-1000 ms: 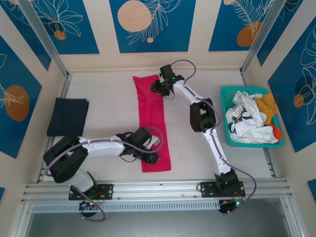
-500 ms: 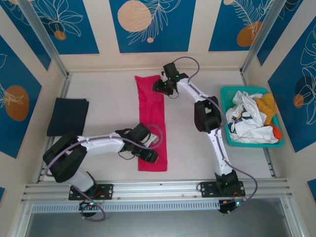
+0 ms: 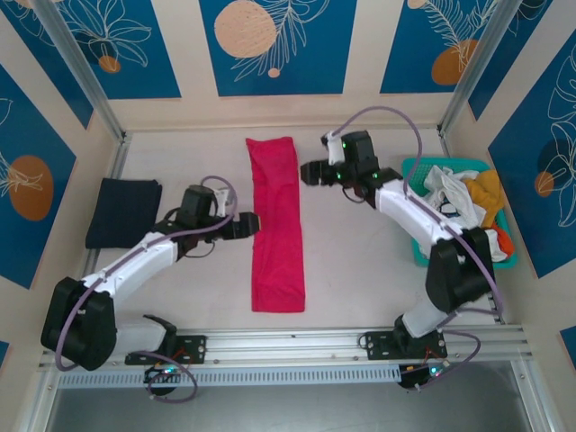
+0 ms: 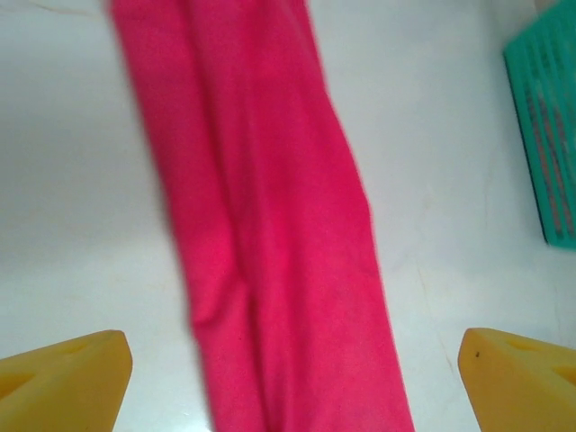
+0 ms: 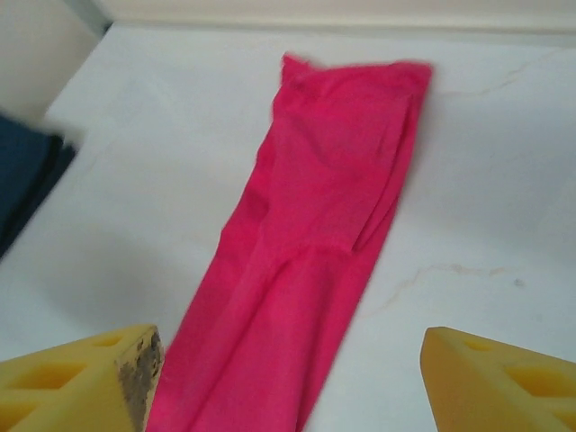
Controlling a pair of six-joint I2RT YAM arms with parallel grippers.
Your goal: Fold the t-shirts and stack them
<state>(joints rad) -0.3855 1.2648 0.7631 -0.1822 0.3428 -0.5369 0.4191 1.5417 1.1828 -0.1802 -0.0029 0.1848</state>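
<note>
One full basket [image 3: 454, 263] near pink t-shirt [image 3: 277, 225]

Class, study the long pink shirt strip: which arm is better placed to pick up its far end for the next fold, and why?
Probably the right arm. The right claw, open, hangs beside the far end of the pink shirt; the left claw, also open, sits by its middle.

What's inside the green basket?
A crumpled white shirt and a yellow-orange one lie piled in the teal basket. Anything underneath them is covered, so I can't tell.
</note>
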